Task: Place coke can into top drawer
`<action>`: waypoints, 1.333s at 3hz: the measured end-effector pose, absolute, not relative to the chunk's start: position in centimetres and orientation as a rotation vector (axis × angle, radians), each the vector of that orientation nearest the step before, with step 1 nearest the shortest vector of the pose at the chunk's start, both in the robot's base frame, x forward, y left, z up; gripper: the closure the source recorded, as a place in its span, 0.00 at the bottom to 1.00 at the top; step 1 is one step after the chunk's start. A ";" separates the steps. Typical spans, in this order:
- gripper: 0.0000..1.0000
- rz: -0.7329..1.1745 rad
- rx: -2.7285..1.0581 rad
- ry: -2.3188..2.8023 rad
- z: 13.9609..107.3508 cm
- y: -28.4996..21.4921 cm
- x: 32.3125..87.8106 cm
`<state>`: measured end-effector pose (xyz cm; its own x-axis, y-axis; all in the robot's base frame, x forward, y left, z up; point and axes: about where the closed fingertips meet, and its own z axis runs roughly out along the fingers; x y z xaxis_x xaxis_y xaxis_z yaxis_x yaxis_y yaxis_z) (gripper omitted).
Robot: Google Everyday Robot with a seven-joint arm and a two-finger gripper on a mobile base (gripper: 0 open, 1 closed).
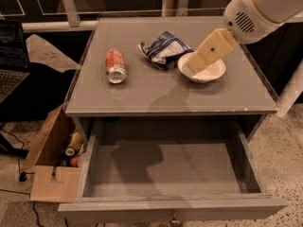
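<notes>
The coke can (116, 66) lies on its side on the grey table top (156, 91), left of centre, with its silver end toward me. The top drawer (165, 174) is pulled wide open below the table's front edge, and its inside is bare. Its small knob (175, 220) shows at the bottom edge. My gripper (196, 65), tan below a white arm, hangs at the right over the white bowl (203, 71), well to the right of the can and not touching it.
A blue-and-white chip bag (163, 48) lies between the can and the bowl. An open brown cardboard box (49, 167) with bottles stands on the floor at the left of the drawer. A laptop (10, 74) is at the far left.
</notes>
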<state>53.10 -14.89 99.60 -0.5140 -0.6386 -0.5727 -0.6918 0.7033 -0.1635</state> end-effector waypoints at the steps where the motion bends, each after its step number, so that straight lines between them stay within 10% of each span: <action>1: 0.00 0.124 -0.861 2.260 99.3 -11.1 53.2; 4: 0.00 0.371 -0.509 2.362 98.9 -1.5 60.6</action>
